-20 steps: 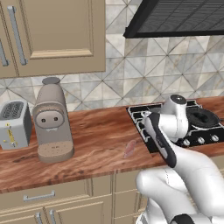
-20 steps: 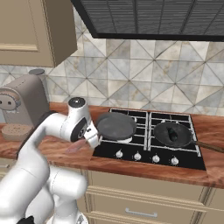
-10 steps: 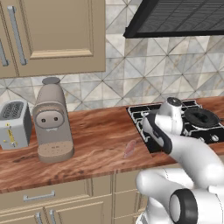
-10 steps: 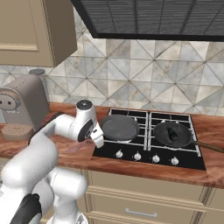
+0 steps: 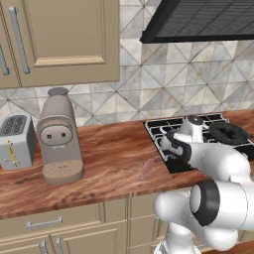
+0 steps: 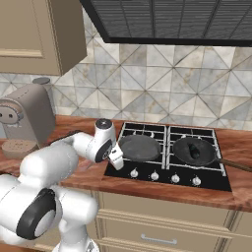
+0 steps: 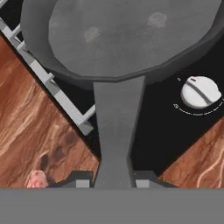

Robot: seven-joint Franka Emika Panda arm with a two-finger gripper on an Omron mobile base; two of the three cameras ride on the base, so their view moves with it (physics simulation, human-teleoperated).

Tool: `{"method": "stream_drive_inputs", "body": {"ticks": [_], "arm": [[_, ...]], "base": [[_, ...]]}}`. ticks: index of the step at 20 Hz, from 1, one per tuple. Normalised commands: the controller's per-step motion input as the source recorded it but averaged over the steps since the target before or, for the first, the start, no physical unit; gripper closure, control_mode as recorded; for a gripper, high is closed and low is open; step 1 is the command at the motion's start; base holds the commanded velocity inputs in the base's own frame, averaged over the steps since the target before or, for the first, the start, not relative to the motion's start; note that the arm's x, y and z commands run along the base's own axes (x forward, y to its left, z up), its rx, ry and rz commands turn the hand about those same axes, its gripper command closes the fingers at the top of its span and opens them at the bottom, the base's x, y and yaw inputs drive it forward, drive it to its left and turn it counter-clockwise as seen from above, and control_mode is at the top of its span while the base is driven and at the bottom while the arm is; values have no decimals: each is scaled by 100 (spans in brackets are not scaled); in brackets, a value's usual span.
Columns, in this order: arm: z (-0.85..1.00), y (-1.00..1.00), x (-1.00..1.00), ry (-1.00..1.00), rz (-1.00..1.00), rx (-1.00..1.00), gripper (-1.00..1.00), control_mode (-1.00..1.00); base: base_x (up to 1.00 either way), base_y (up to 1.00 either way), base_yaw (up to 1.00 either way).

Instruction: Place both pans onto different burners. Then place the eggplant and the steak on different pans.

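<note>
Left base view: my gripper sits at the near left corner of the cooktop. The steak lies on the tabletop just to its left and nearer me, long axis slanting toward the cooktop. Dark pan on a right burner.

Right base view: grey pan rests on the front left burner, its handle pointing left into my gripper. Dark pan on the front right burner holds the eggplant.

Hand view: my gripper pinches the grey pan's handle, pan straight ahead. The steak shows at lower left, off to one side of my fingers.
</note>
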Motion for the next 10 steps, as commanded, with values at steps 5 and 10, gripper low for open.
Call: {"method": "stream_drive_inputs", "body": {"ticks": [5,10], "arm": [[-29,-7,37,2,0,0,100,-100],[-19,-7,19,0,0,0,100,-100]], "base": [[0,0,0],[0,0,0]]}}
